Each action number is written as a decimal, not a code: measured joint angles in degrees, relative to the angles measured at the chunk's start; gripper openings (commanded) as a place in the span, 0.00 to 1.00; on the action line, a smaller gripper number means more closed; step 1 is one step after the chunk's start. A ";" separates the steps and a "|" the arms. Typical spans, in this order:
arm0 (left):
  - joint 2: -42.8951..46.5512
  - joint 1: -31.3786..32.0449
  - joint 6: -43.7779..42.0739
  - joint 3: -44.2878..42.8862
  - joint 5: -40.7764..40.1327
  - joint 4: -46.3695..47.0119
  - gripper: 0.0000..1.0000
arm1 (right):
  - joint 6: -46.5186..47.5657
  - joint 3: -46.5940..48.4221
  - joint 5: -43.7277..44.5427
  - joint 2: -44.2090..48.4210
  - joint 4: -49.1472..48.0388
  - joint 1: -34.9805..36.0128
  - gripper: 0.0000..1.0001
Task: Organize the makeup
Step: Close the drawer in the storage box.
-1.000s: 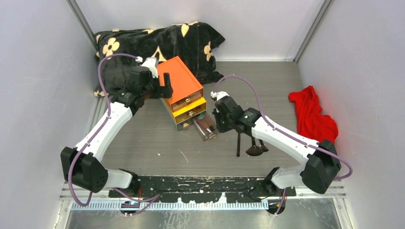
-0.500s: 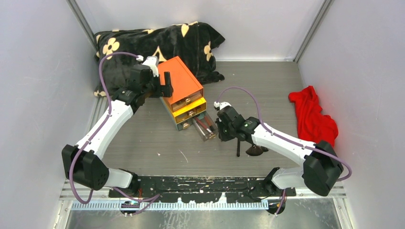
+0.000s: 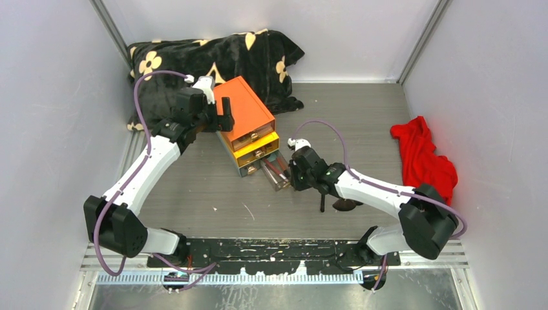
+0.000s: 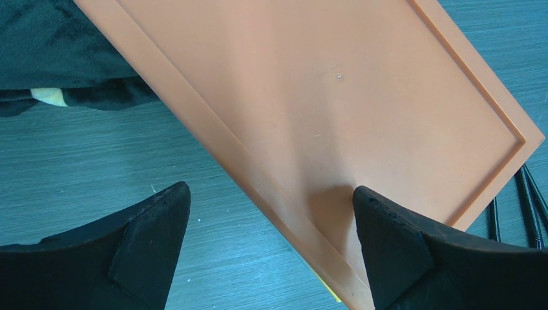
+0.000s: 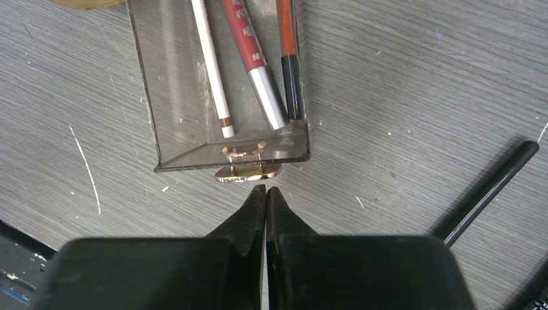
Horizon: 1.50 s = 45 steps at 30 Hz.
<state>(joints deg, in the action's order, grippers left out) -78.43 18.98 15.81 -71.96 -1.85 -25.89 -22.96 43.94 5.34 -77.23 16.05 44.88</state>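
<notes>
Three tubes [image 5: 252,51] lay lengthwise in the clear drawer [image 5: 173,84]; just before its handle [image 5: 248,172], the right gripper [image 5: 265,190] hovered, pressed together.

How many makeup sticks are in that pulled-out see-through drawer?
3 in the clear drawer: a white pencil, a red tube with silver cap in the middle, an orange-and-black pencil. The drawer's back is out of view, so more may hide.

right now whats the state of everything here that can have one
bottom drawer: pulled out, three slim tubes lying inside
upper two drawers: shut
left jaws: open, astride the orange box edge
right jaws: shut, empty, tips by the drawer's gold handle
brushes: lying on the table, outside the drawer
red cloth: crumpled
</notes>
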 measured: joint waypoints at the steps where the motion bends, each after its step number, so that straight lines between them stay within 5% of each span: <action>1: 0.00 0.00 0.02 0.07 0.04 0.15 0.92 | 0.02 -0.07 0.02 -0.15 -0.39 0.00 0.01; 25: -1.79 0.00 -2.62 -3.17 -1.14 -2.40 0.88 | 0.57 -0.09 1.09 -2.64 -4.52 0.02 0.01; 45: -4.98 -0.07 -4.74 -7.10 1.29 -3.61 0.58 | 0.79 0.28 0.98 -3.19 -4.42 0.07 0.01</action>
<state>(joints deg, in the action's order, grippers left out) -83.42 18.92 11.07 -79.07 -0.56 -29.50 -22.17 44.23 6.33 -80.42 11.64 44.95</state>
